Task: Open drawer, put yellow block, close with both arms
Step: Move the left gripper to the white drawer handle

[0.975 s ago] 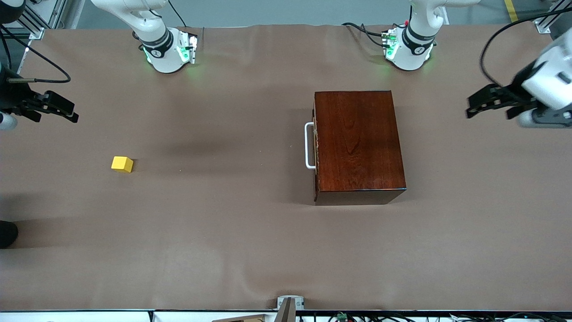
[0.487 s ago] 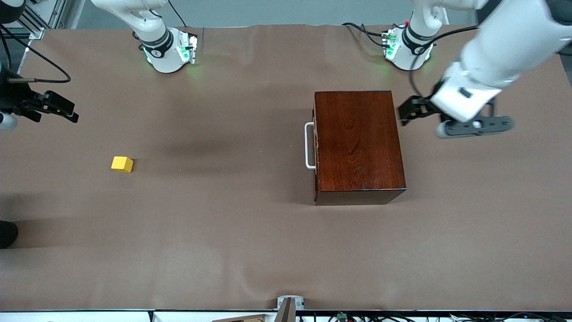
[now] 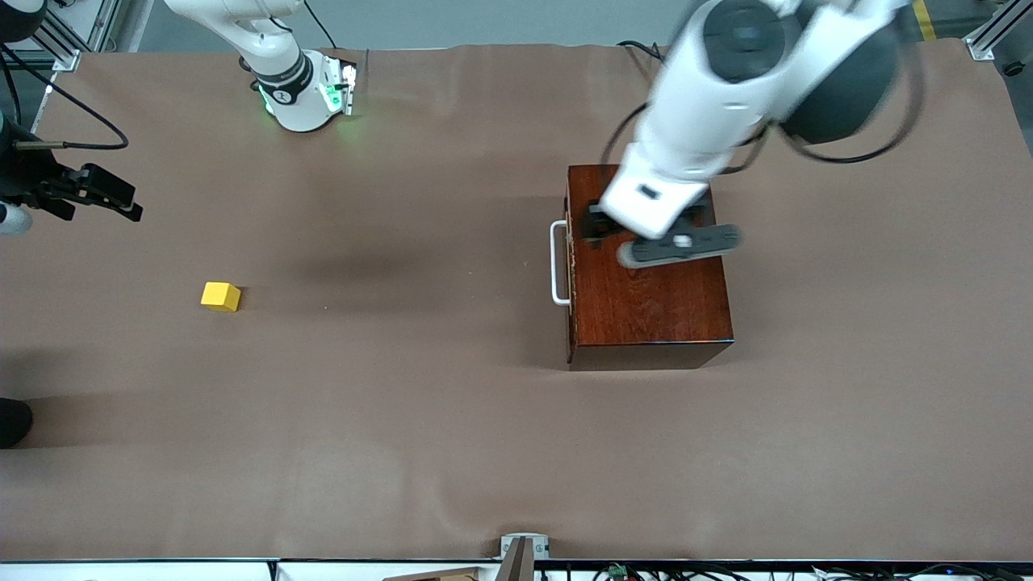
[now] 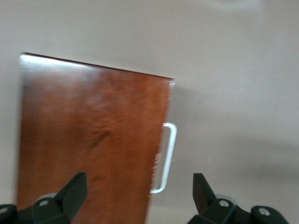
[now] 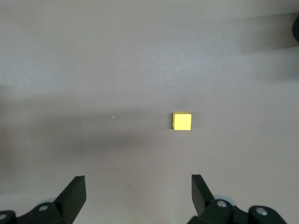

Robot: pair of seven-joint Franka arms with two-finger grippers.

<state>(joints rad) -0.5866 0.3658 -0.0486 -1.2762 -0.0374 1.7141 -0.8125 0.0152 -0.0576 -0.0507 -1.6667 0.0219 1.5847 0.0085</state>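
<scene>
The dark reddish-brown wooden box [image 3: 650, 303] stands toward the left arm's end of the table. Its drawer is shut, and the white bar handle [image 3: 557, 263] sits close against the front. My left gripper [image 3: 593, 227] hangs open over the box top near the handle end. In the left wrist view, that gripper [image 4: 138, 189] has its fingers spread across the box edge [image 4: 88, 140] and the handle [image 4: 167, 158]. The yellow block [image 3: 220, 296] lies on the table toward the right arm's end. My right gripper [image 3: 133, 203] waits there, open. The right wrist view shows this gripper [image 5: 138, 189] empty, with the block [image 5: 182, 121] ahead.
A brown cover [image 3: 420, 420] spans the table. A small metal bracket [image 3: 523, 549] sits at the table edge nearest the front camera. A dark object [image 3: 12, 420] pokes in at the right arm's end. Cables [image 3: 73, 121] trail near the right gripper.
My left arm has swung in from the table's end, across the box, and its gripper now hangs over the handle end. The right arm, the block and the drawer have not moved.
</scene>
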